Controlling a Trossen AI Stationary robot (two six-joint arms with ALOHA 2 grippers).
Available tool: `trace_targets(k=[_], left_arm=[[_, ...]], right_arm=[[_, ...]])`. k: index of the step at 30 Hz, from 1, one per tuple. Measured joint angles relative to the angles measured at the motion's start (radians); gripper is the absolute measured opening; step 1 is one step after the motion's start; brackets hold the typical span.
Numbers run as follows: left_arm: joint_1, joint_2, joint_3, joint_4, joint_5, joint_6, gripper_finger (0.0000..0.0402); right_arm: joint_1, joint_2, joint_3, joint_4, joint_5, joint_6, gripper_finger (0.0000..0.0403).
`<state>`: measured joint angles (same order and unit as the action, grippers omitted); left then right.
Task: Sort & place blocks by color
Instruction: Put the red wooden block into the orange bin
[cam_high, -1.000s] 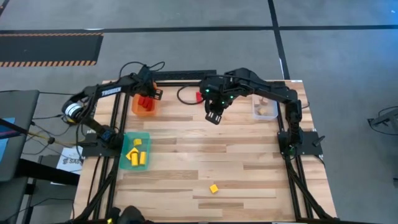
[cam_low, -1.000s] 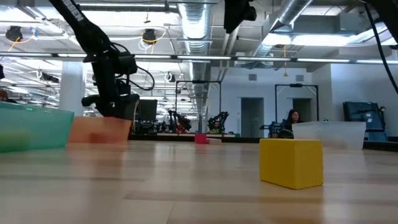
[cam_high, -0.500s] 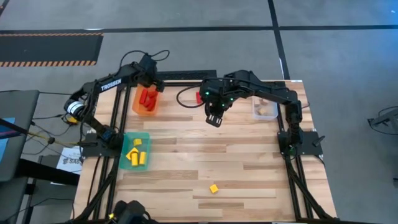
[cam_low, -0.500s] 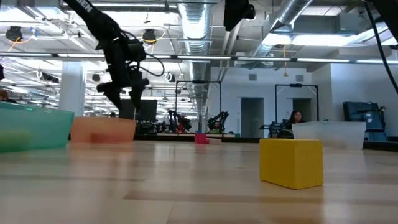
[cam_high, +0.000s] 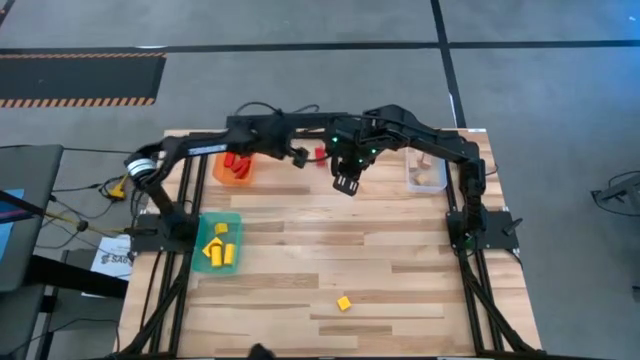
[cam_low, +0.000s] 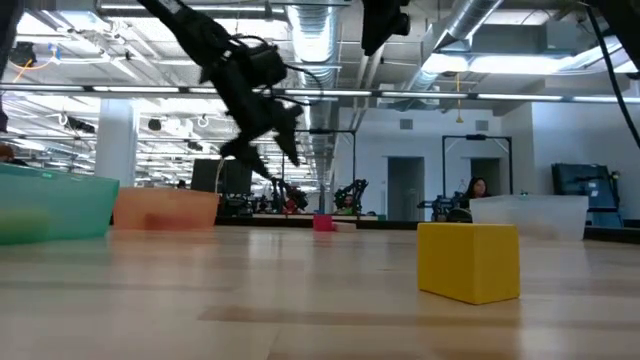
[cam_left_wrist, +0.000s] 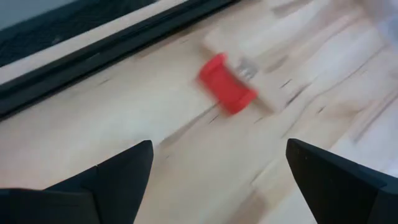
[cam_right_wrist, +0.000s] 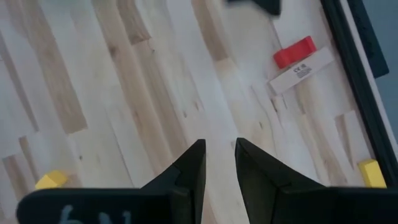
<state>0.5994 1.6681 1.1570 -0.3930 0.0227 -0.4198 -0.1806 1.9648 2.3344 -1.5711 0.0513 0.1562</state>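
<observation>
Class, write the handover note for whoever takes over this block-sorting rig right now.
Left claw: open, empty, near the table's back edge beside the red block.
Right claw: narrow gap, empty, hovering mid-table.
Done: red blocks in the orange bin, yellow ones in the teal bin, wooden ones in the clear bin.
Left: that red block, the pale wooden one against it, the yellow cube at the front and another yellow block by the back edge.

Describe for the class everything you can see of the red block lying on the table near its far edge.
The red block is a short bridge shape, plain glossy red, lying on its side on the bare wooden tabletop near the far edge. It rests against a pale rectangular piece bearing a small printed label. Nothing grips it: the open left gripper hovers beside it, and the right gripper hangs close by too. It sits outside every bin.
</observation>
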Motion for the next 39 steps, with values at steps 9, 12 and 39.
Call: trace_targets(k=[9,12,39], left_arm=[[-0.106,0.283,0.245,-0.009,-0.024,0.274,0.0334],[-0.124,0.355,0.345,-0.107,-0.024,0.535,0.0322],[-0.097,0.551,0.604,-0.501,-0.046,0.773,0.0271]], right_arm=[[-0.01,0.0,0.0,0.0,-0.001,0.001,0.0107],[0.003,0.0,0.0,0.0,-0.005,0.001,0.0107],[0.058,0.0,0.0,0.0,-0.056,-0.007,0.0107]])
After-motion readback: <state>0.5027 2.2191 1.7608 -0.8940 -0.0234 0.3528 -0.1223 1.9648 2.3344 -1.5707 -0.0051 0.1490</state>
